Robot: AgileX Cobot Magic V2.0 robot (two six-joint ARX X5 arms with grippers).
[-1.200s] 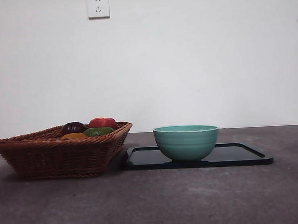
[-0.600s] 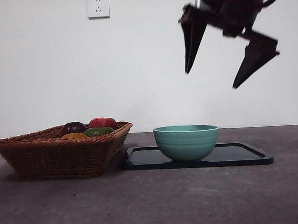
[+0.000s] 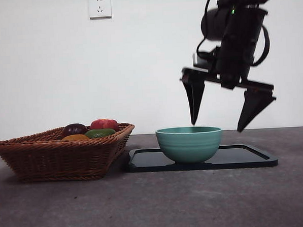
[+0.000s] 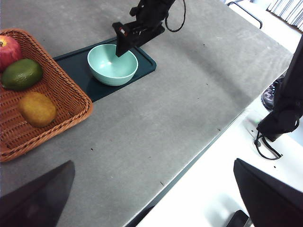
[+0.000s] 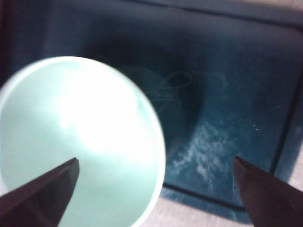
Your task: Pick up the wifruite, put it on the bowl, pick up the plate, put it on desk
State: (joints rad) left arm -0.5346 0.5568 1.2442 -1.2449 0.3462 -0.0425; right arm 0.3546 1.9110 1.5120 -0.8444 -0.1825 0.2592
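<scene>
Desk (image 3: 156,205): a dark grey-brown mottled top, bare in the foreground of the front view, carrying everything else.
Basket (image 3: 62,159): brown wicker, on the desk beside the tray, with its near corner close to the tray's edge.
Wifruite (image 4: 37,109): the yellow-orange fruit lies in the basket, nearest the basket's front rim; in the front view only its top peeks over the weave (image 3: 75,138).
Other fruit: a green fruit (image 4: 20,74) lies next to the wifruite and a red apple (image 4: 7,49) beyond it; the front view also shows a dark one (image 3: 74,129).
Tray (image 3: 245,157): flat and black, lying on the desk with the bowl on its basket-side half.
Bowl (image 3: 189,143): mint-teal, upright, nothing inside it.
Right gripper (image 3: 220,117): it hangs just above the bowl's rim with jaws spread wide and nothing between them, one tip over the bowl and the other past the rim over bare tray (image 5: 156,189).
Wifruite versus right gripper: well apart, the fruit in the basket, the gripper over bowl and tray.
Left gripper (image 4: 151,198): high above the desk's near edge, jaws wide apart and holding nothing, far from the wifruite.
</scene>
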